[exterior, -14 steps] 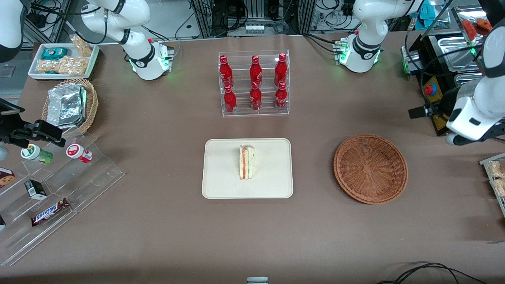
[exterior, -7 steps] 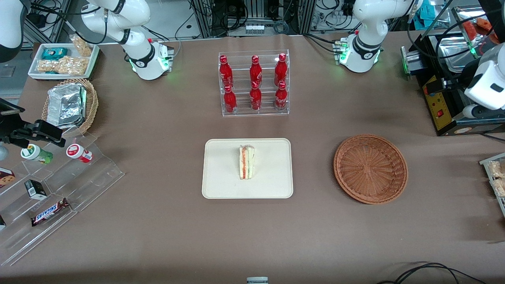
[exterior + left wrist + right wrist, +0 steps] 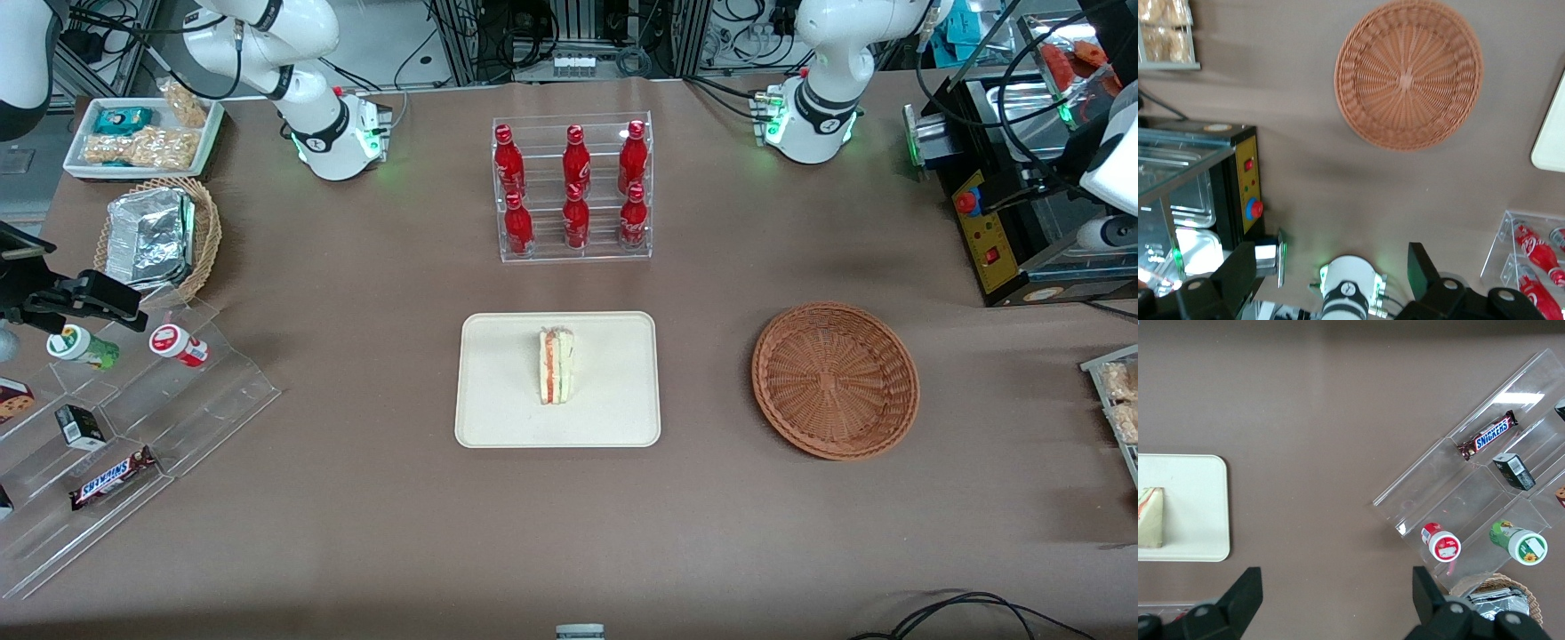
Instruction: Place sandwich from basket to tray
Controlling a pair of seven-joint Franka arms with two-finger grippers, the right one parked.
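Note:
The sandwich (image 3: 556, 364) stands on its edge in the middle of the cream tray (image 3: 498, 427), with nothing touching it. It also shows in the right wrist view (image 3: 1150, 518) on the tray (image 3: 1198, 533). The reddish-brown basket (image 3: 836, 380) lies beside the tray toward the working arm's end of the table, with nothing in it. In the left wrist view my gripper (image 3: 1331, 261) is open and empty, high above the table near the arm's base, well away from the basket (image 3: 1408, 73). In the front view only part of the left arm (image 3: 1113, 169) shows at the frame's edge.
A clear rack of red bottles (image 3: 573, 187) stands farther from the camera than the tray. A black control box with a red button (image 3: 987, 236) is near the basket. An acrylic stepped stand of snacks (image 3: 133, 427) and a foil-filled tan basket (image 3: 160, 236) lie toward the parked arm's end.
The left arm has drawn back from near the basket, up and outward toward the working arm's end of the table. The sandwich, tray and basket have not moved.

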